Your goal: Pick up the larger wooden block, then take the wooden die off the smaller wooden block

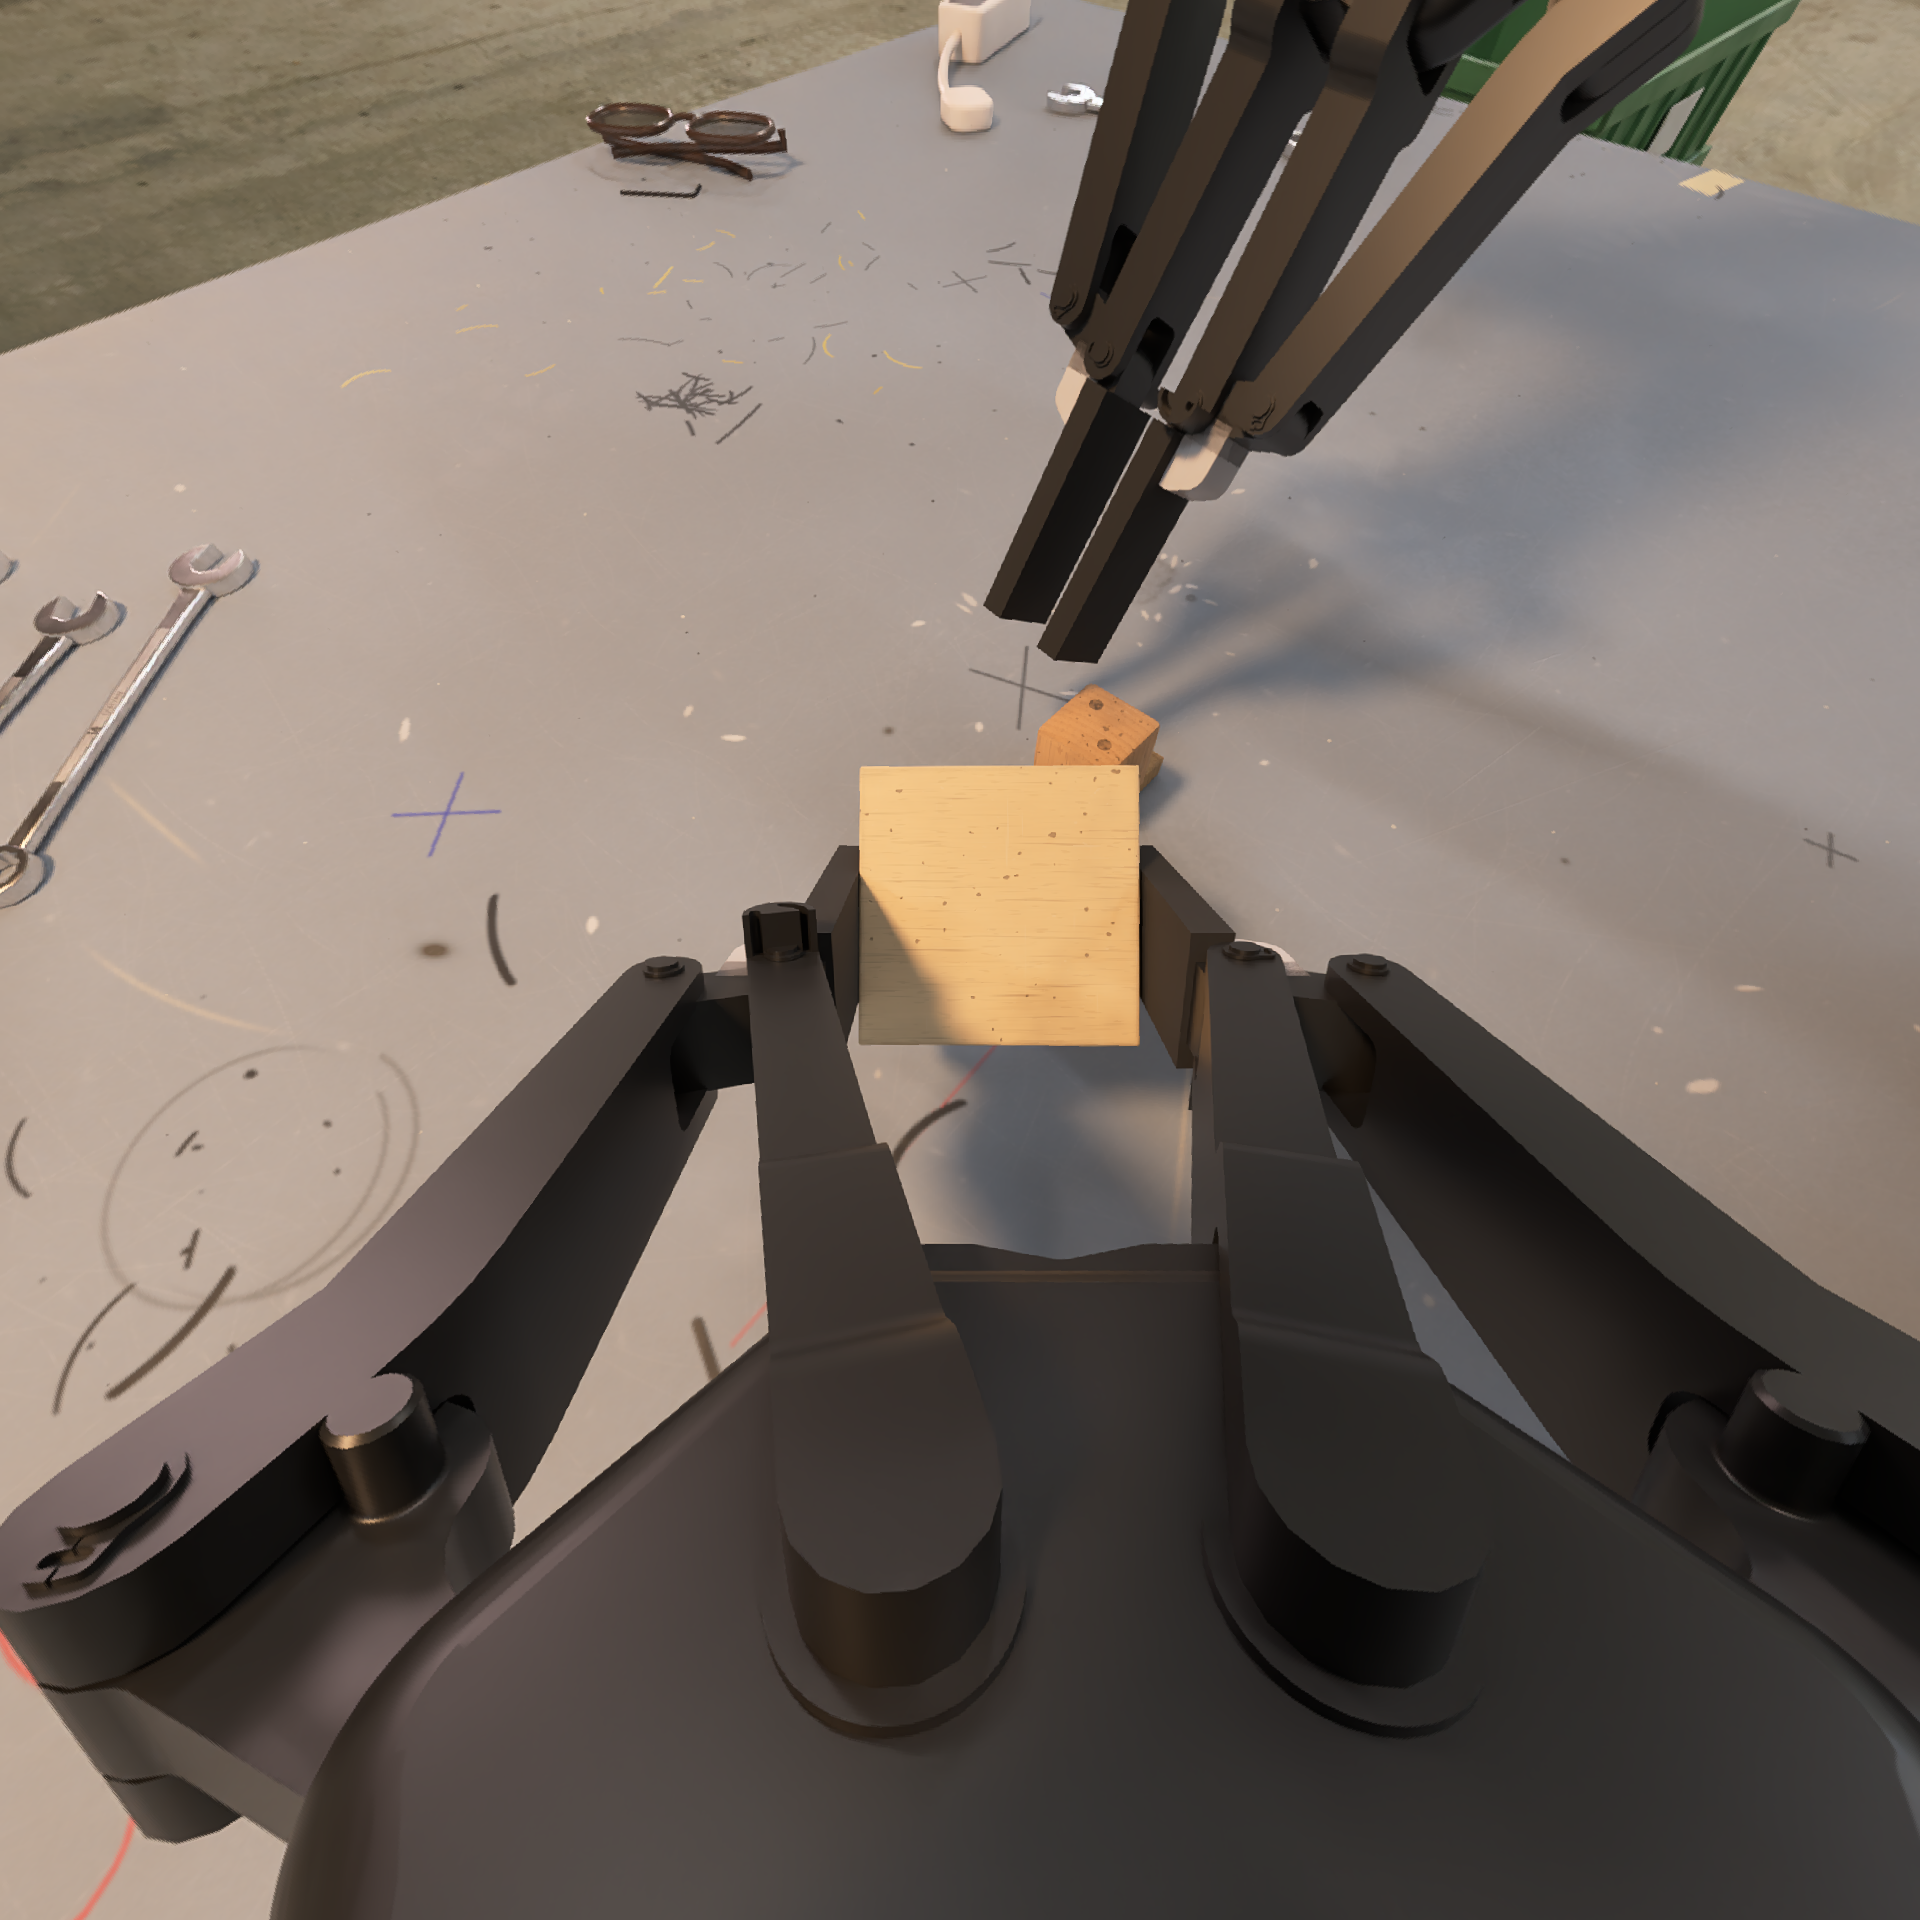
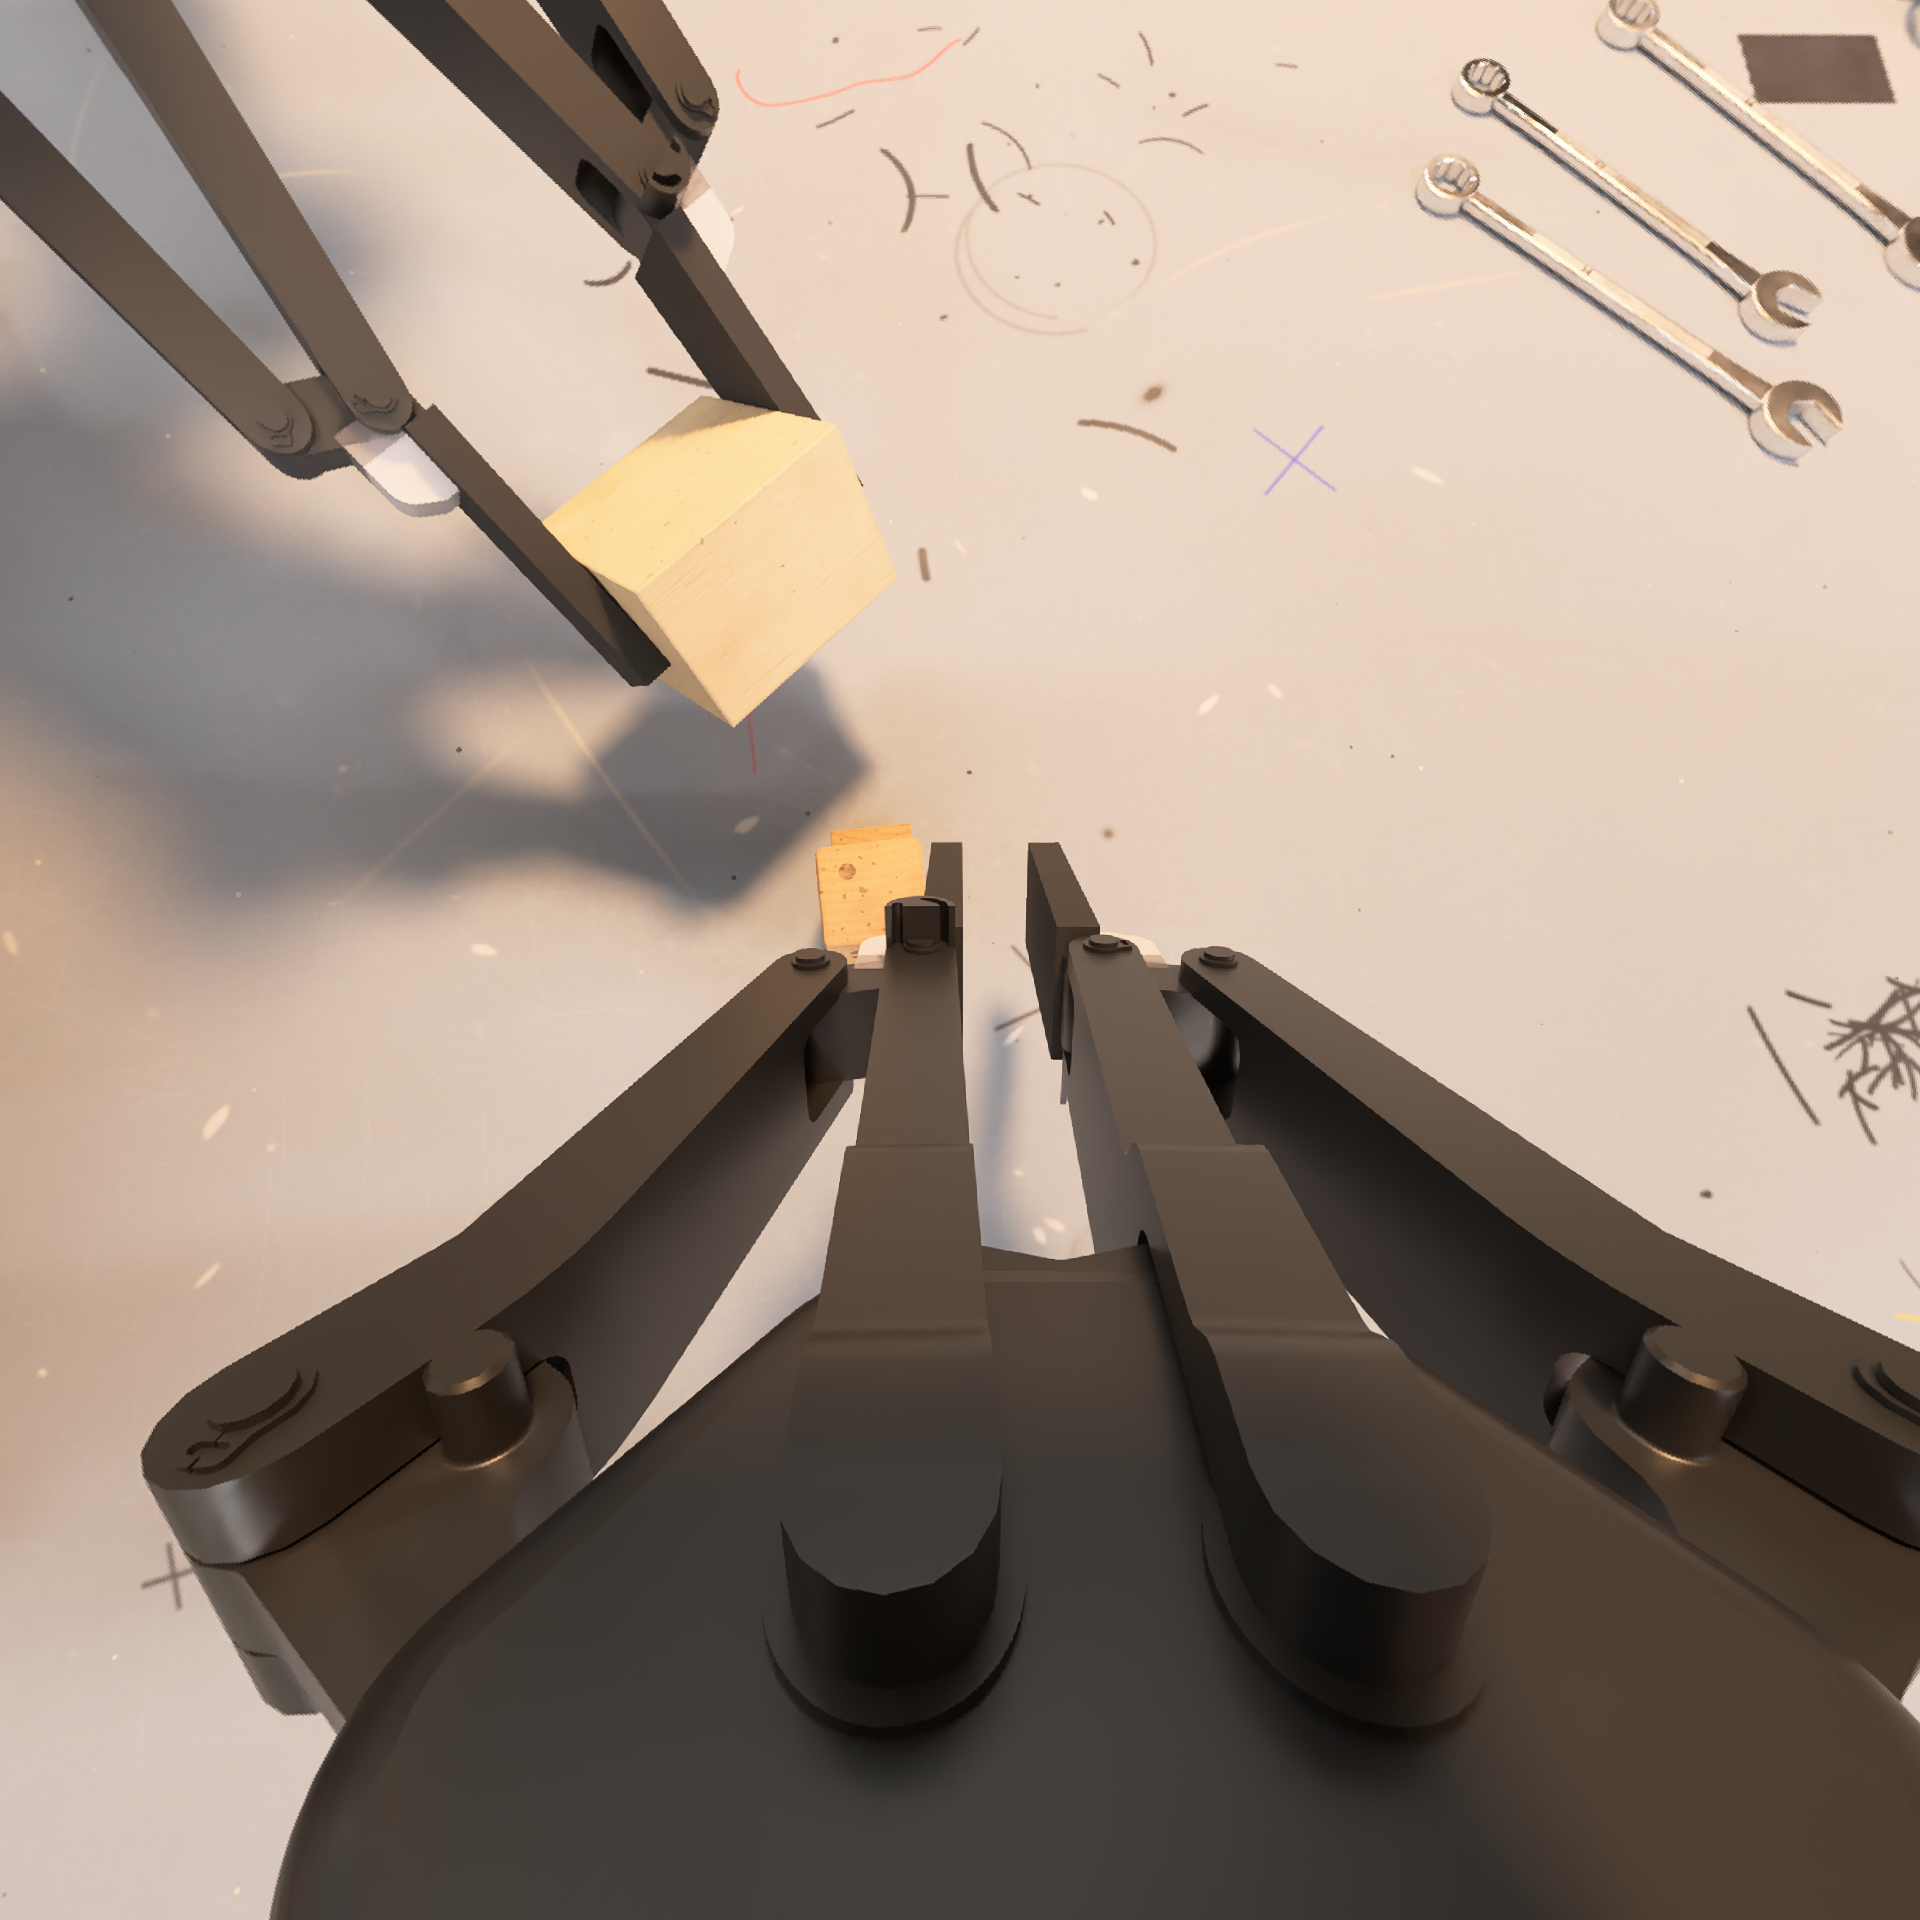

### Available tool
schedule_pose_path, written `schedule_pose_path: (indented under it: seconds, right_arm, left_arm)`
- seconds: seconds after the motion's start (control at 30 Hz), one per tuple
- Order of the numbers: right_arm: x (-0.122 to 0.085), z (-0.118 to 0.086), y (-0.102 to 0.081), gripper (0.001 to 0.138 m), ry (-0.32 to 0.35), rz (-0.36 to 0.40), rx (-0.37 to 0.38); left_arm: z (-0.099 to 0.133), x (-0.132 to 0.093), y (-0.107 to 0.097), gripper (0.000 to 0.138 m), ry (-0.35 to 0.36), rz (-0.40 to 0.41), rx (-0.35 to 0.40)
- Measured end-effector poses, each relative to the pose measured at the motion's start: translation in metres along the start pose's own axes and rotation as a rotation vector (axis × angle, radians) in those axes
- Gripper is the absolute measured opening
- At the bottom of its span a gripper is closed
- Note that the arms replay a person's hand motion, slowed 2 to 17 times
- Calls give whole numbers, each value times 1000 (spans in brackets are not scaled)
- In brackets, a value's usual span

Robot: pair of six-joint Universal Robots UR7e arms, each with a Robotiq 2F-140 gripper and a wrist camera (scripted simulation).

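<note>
Left wrist view: left gripper [image 1: 1000,940] jaws clamp larger wooden block [image 1: 1000,904], square face up; right gripper [image 2: 994,883] jaws narrow, empty.

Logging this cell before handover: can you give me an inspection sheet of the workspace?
Surface: grey table, scuffed, pen marks, shavings.
Job's things: larger wooden block lifted clear of the table; wooden die below it, on the smaller wooden block, mostly hidden.
Clutter: wrenches, glasses.
Hands: left hand shut on the larger block; right hand nearly closed, empty, beside the die.
Cables: white plug and cord at the far edge.
Surroundings: green frame, bare floor.
</note>
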State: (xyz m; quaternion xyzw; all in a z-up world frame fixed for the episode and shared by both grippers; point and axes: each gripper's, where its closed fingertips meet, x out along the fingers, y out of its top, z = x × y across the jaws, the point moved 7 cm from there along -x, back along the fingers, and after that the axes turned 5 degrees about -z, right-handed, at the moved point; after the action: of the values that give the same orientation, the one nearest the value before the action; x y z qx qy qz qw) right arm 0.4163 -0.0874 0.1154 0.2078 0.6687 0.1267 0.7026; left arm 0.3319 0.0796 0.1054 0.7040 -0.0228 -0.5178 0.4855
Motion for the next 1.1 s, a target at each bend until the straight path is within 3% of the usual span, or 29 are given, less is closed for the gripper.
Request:
schedule_pose_path:
  seconds: [0.5,1.1]
  right_arm:
    - [-2,-11,-4,28,-92,43,-15]
    - [-9,-5,-5,31,-2,89,32]
  left_arm:
    - [0,0,-1,63,-2,-4,-1]
    - [1,4,-2,63,-4,-21,4]
